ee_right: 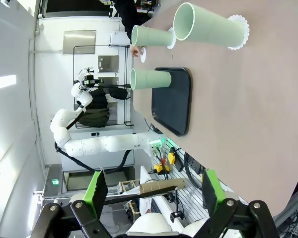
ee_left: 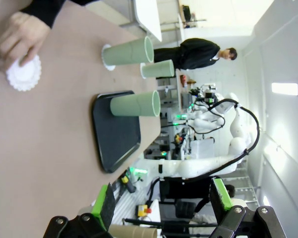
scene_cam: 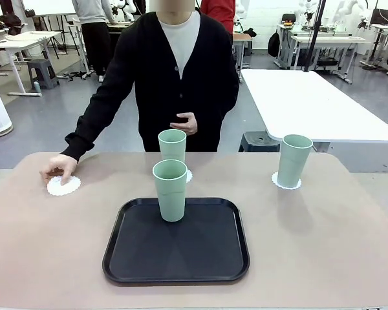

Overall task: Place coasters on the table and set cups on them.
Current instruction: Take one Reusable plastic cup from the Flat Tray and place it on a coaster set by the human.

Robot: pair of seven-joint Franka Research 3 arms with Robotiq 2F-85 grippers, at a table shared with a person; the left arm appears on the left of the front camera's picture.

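Both pairs of green-padded fingers, on the left gripper and the right gripper, are spread wide with nothing between them. On the table, a coaster is pressed down by a person's hand. One cup is stood on the black tray; two cups are set on coasters.

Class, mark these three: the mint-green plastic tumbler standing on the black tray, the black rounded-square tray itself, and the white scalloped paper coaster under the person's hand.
Mint-green plastic tumbler on the tray (scene_cam: 171,194): front view, mid side wall.
Black rounded-square tray (scene_cam: 200,248): front view, bare floor.
White scalloped paper coaster (scene_cam: 66,188): front view, uncovered near edge.
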